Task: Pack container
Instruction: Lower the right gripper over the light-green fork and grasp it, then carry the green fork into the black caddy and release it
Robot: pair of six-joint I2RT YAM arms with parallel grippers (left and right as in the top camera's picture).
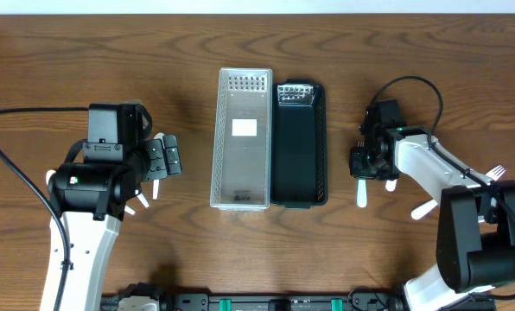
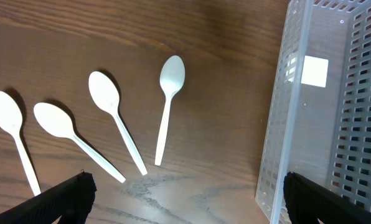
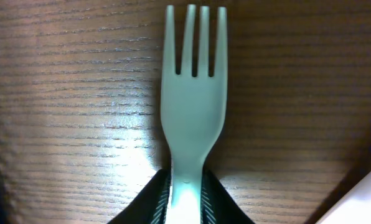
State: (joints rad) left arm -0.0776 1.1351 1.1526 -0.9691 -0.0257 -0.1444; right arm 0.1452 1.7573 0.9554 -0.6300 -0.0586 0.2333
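A clear perforated basket [image 1: 242,138] and a black basket [image 1: 301,147] stand side by side at the table's middle. The black basket is empty. My left gripper [image 2: 185,199] is open and empty, above the table between several white spoons [image 2: 170,81] and the clear basket [image 2: 335,106]. In the overhead view the left gripper [image 1: 167,157] is left of the baskets. My right gripper [image 3: 187,199] is shut on a white fork [image 3: 193,93] by its neck, low over the wood, right of the black basket [image 1: 370,164].
The spoons lie fanned out on the wood, mostly under my left arm in the overhead view [image 1: 143,200]. Another white fork [image 1: 496,173] and a white handle [image 1: 423,209] lie by my right arm's base. A white edge shows at the right wrist view's lower right corner [image 3: 366,199].
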